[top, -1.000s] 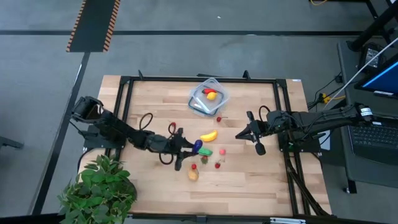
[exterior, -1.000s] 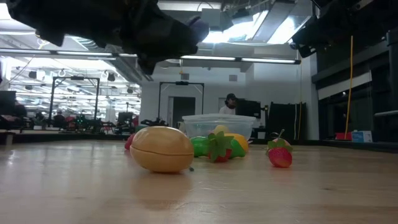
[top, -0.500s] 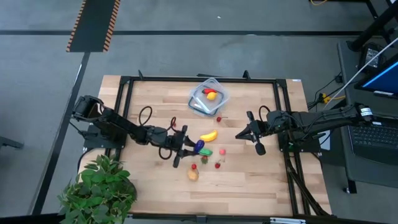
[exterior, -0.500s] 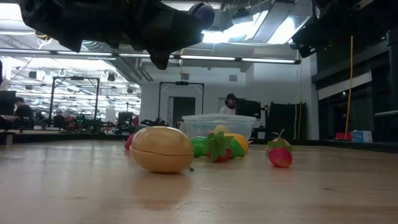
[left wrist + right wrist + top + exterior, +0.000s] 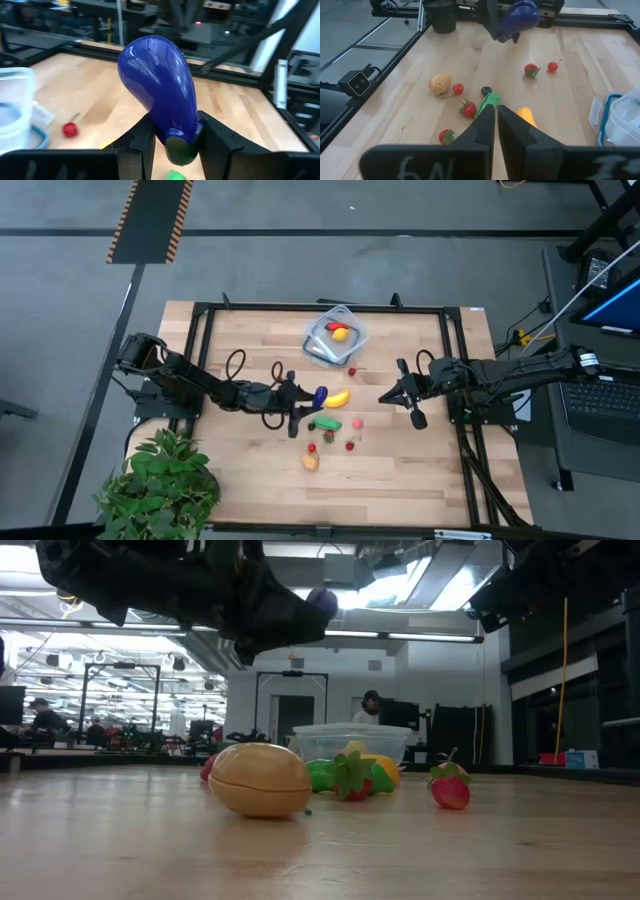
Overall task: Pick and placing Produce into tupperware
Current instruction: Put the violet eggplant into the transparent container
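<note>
My left gripper [image 5: 306, 403] is shut on a purple eggplant [image 5: 319, 395], held above the table's middle, next to the yellow banana [image 5: 337, 398]. The eggplant also shows high in the low view [image 5: 320, 602] and the right wrist view [image 5: 520, 15]. The tupperware [image 5: 352, 332] stands at the far middle with a red and a yellow piece in it. A green cucumber [image 5: 328, 423], strawberries [image 5: 467, 108] and a tan piece [image 5: 260, 780] lie on the wood. My right gripper [image 5: 384, 398] hangs shut to the right, touching nothing. My left gripper pinches the eggplant's narrow stem end [image 5: 172, 125], just above its green cap [image 5: 179, 151], between its two fingers [image 5: 143, 140]. The fingers come nearly level from the table's left. The eggplant's thick end sticks out past the fingertips, tilted upward, clear of the table.
A cherry [image 5: 352, 370] lies between the banana and the tupperware. A pink piece [image 5: 357, 423] lies right of the cucumber. A potted plant [image 5: 160, 485] stands at the near left corner. A black frame [image 5: 200, 340] rims the table. A person [image 5: 371, 705] stands far behind.
My left gripper has swung toward the table's far edge and the tupperware, still shut on the eggplant. The eggplant has stayed clear of the table and has gone from beside the cucumber to beside the banana.
</note>
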Controlling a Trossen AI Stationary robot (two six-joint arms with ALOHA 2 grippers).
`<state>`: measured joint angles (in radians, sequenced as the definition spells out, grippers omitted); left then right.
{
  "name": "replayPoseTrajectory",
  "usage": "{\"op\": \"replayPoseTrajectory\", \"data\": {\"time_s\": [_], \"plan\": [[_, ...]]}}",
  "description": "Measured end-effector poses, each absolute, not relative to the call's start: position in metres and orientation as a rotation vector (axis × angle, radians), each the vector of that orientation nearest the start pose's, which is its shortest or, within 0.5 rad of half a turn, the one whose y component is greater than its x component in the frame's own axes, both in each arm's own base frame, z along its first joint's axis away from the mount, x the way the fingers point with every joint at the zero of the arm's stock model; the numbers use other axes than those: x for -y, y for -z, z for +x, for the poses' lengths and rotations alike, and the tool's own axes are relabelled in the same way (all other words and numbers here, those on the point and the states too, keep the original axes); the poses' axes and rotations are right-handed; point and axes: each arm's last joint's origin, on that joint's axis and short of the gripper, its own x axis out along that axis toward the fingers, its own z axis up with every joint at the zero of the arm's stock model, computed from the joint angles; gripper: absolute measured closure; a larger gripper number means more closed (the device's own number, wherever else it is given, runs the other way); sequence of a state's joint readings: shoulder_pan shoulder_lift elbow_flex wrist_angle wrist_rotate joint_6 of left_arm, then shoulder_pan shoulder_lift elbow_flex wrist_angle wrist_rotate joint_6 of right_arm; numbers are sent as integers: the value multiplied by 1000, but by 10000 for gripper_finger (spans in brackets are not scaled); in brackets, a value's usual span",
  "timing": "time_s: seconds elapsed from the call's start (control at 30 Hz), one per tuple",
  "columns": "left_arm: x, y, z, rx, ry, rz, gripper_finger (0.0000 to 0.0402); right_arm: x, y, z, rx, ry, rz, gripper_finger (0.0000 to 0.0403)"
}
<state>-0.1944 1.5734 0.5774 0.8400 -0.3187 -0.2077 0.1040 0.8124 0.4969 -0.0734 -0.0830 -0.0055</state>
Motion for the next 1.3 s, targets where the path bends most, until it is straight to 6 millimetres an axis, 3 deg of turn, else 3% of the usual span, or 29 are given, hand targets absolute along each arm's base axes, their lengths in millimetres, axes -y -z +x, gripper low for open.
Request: {"op": "replayPoseTrajectory", "data": {"time_s": [0.7, 1.07, 1.3], "plan": [[47, -175, 293, -182, -199, -134, 292, -21, -240, 178, -389, -185, -8, 377], [47, -190, 297, -35, -93, -51, 292, -21, -240, 178, -389, -185, -11, 377], [33, -191, 299, -20, -94, -45, 292, -21, -239, 178, -389, -186, -12, 377]]}}
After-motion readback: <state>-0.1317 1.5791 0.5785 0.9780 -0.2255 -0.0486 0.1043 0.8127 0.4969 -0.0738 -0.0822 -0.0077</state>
